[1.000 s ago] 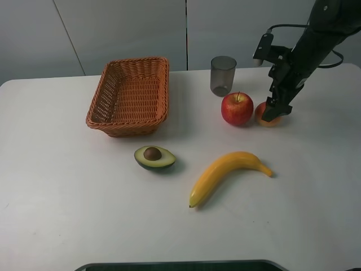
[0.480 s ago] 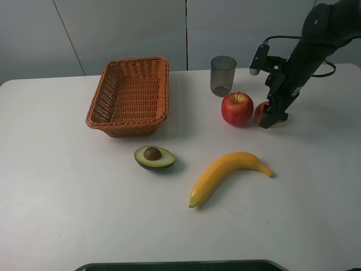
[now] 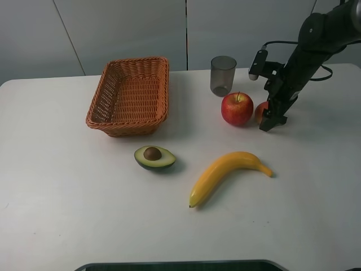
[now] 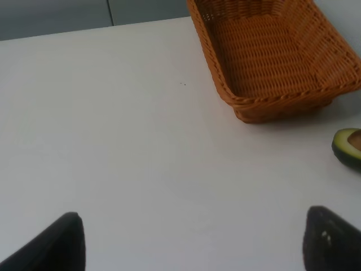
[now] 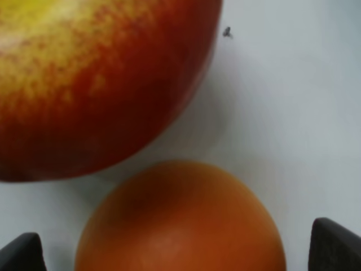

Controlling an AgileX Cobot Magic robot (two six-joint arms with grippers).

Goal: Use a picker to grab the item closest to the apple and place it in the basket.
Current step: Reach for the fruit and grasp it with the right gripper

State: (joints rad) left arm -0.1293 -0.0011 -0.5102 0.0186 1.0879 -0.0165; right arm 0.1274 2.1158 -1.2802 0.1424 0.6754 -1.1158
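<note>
so the right gripper (image 3: 269, 121) is down low over the worktop (image 3: 84, 197), toward the far edge and right of middle, fingers (image 5: 334, 244) spread wide with the orange (image 5: 180, 220) sitting between them, not squeezed yet. orange is just beside the apple (image 3: 237, 108), can't tell if they touch. basket (image 3: 127, 125) sits well apart along the far edge, left of middle. left gripper (image 4: 194, 248) hangs over bare worktop, fingers apart too

text: none legible | labels: none | brands: none (all three views checked)
</note>
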